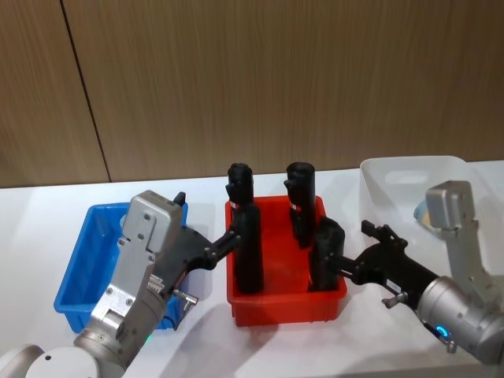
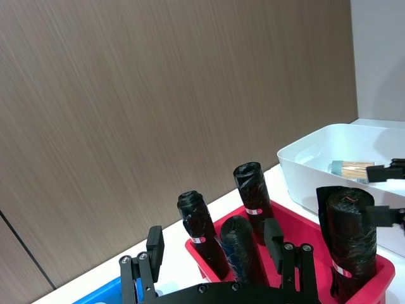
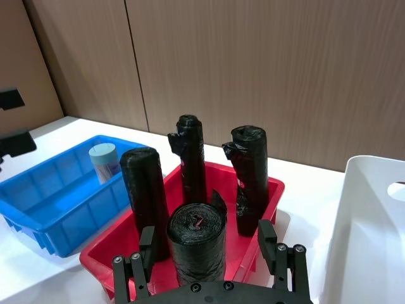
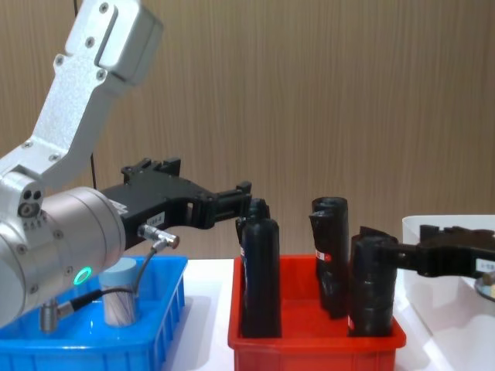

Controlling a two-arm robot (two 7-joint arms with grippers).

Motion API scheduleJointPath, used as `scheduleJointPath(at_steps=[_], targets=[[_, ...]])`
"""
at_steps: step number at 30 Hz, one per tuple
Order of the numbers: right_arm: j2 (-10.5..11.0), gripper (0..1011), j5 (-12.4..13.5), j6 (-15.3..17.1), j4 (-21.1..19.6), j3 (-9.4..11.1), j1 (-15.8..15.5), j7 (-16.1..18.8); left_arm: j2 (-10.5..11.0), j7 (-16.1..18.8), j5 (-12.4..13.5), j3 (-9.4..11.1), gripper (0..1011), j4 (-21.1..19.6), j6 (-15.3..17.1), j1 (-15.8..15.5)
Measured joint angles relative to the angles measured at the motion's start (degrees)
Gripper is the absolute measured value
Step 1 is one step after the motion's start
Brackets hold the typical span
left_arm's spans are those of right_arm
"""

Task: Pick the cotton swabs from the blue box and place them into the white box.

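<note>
The blue box sits at the left with one cotton swab tub standing in it. At the right, the white box holds another cotton swab tub. My left gripper is open, reaching past the blue box to the red bin's front left black roll. My right gripper is also open, level with the front right black roll, which shows between its fingers.
A red bin stands between the two boxes and holds several tall black rolls, upright. A wood-panelled wall runs behind the white table. Bare table lies in front of the bins.
</note>
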Motion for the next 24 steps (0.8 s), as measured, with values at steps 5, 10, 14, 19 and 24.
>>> scheduleJointPath(at_steps=[5, 10, 14, 19, 24], targets=[[-0.83, 1002, -0.69, 0.18, 2.46, -0.35, 1.7, 0.94, 0.01, 0.0, 0.0, 0.0, 1004, 0.0, 0.0, 0.0], [-1.66, 1002, -1.53, 0.22, 5.2, -0.75, 3.41, 1.84, 0.0, 0.0, 0.0, 0.0, 1004, 0.0, 0.0, 0.0], [-2.2, 1001, -1.97, 0.22, 7.08, -1.01, 4.53, 2.22, 0.0, 0.0, 0.0, 0.0, 1004, 0.0, 0.0, 0.0], [-2.82, 949, -2.5, 0.14, 9.29, -1.31, 5.84, 2.66, 0.0, 0.0, 0.0, 0.0, 1004, 0.0, 0.0, 0.0], [-3.17, 840, -2.8, 0.01, 10.48, -1.45, 6.57, 2.86, 0.0, 0.0, 0.01, 0.0, 1004, 0.0, 0.0, 0.0]])
